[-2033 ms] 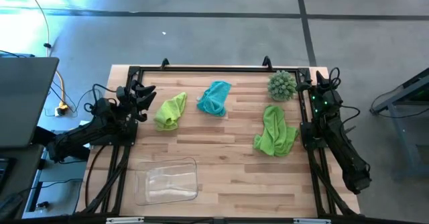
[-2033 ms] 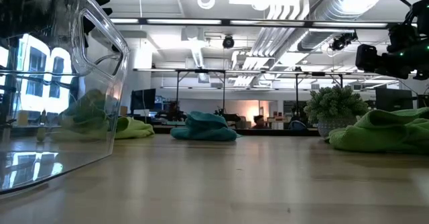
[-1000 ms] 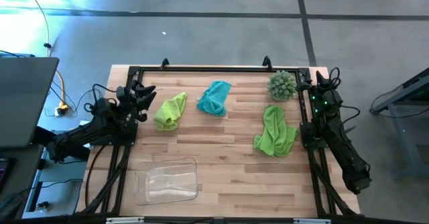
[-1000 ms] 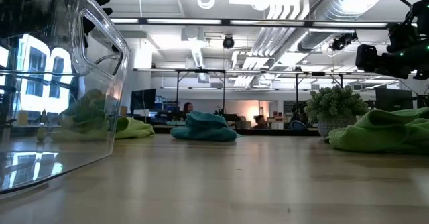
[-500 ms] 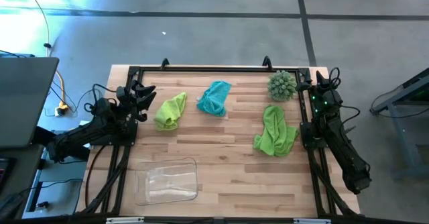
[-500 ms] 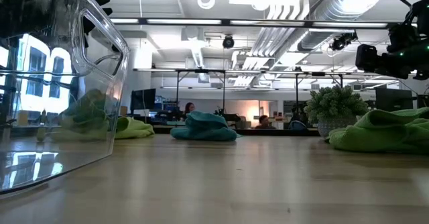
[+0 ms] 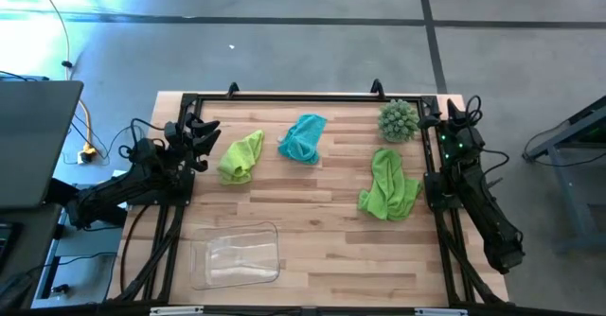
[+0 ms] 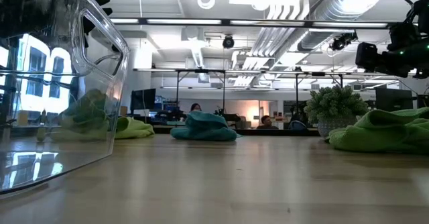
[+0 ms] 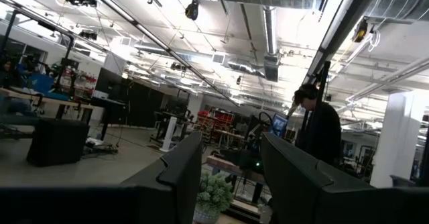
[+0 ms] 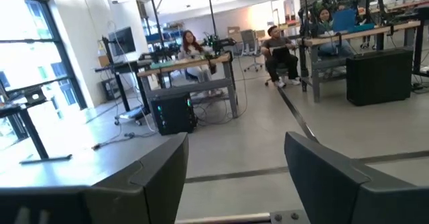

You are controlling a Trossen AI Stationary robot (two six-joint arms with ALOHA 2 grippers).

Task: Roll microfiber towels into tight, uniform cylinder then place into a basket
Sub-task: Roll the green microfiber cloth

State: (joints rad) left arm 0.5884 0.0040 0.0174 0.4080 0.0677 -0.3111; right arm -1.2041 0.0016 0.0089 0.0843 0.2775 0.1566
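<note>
Three crumpled microfiber towels lie on the wooden table: a lime green one (image 7: 240, 157) at the far left, a teal blue one (image 7: 303, 137) at the far middle, and a lime green one (image 7: 388, 185) at the right. The clear basket (image 7: 235, 255) stands near the front left and fills the low view's left (image 8: 53, 83). My left gripper (image 7: 202, 132) rests at the table's left edge, open and empty (image 9: 231, 174). My right gripper (image 7: 453, 115) rests at the right edge, open and empty (image 10: 234, 174).
A spiky round grey-green potted plant sits at the far right corner, next to the right arm. A black frame (image 7: 303, 96) runs along the table's edges. Bare wood lies between the towels and the basket. People sit at desks in the room beyond.
</note>
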